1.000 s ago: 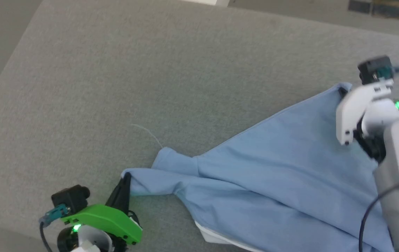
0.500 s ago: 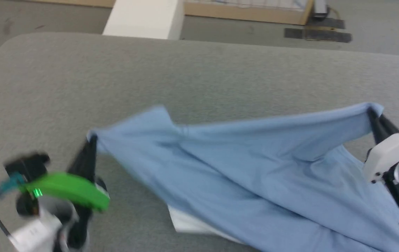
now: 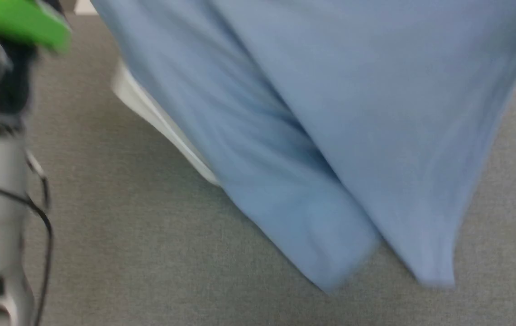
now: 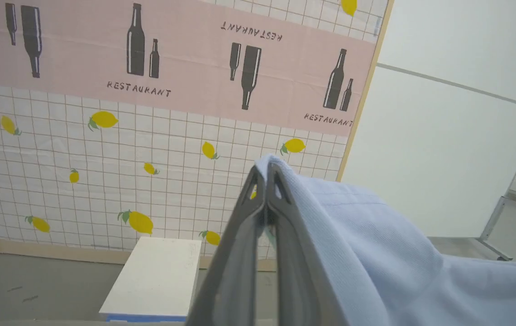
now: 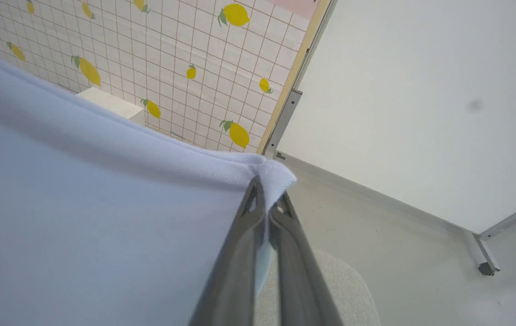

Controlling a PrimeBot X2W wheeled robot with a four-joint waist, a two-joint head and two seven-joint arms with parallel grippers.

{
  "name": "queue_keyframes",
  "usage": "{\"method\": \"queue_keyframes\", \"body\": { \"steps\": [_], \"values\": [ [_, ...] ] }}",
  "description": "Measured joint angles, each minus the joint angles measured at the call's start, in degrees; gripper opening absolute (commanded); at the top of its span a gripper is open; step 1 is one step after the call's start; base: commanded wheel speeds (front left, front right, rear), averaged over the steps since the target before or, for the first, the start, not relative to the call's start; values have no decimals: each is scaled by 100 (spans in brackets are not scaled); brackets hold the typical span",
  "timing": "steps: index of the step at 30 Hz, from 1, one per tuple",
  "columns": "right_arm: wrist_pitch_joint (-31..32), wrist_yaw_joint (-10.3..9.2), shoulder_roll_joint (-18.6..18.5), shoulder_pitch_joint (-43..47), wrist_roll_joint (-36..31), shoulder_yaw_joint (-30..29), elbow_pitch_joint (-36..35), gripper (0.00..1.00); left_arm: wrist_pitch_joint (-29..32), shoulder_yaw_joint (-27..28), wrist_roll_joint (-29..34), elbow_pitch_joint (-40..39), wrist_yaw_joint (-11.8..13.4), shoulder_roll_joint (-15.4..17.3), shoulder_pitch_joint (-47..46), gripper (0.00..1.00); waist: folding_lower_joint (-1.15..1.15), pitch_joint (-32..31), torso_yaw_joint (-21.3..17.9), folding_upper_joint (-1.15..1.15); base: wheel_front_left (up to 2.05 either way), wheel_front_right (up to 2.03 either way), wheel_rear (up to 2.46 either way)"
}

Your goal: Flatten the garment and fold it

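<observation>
Pinching garment [image 3: 330,113] edges, left hand [image 4: 265,171] and right hand [image 5: 265,186] hold it aloft.

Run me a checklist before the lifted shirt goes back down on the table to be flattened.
1. Left gripper grip: jaws shut on an edge of the garment. Ok.
2. Right gripper grip: jaws shut on a corner of the fabric. Ok.
3. Garment hanging as one flat sheet: long folds run down it and white fabric shows behind its left edge. Not ok.
4. Lower end clear of the table: the head view is too blurred. Cannot tell.
5. Which side faces the robot: no lettering or buttons visible. Cannot tell.
6. Head view sharp enough to aim the lay-down: smeared. Not ok.
</observation>
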Motion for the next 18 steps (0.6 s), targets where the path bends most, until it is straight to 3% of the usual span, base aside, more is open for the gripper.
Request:
{"method": "queue_keyframes", "body": {
  "steps": [7, 12, 18],
  "values": [
    [65, 0, 16, -2179, -266, 307, 583, 0, -411, 296, 338, 359, 203, 171, -2132, 0, 1, 833, -136, 0, 0, 0, 0],
    [-394, 1, 309, -3356, -867, 199, 985, 0, -967, 446, 531, 555, 289, 216, -3311, 0, 1, 1378, -260, 0, 0, 0, 0],
    [-1228, 2, 554, -4134, -1566, -15, 1156, 0, -1849, 617, 735, 733, 223, 321, -4083, 0, 1, 1811, -422, 0, 0, 0, 0]
  ]
}}
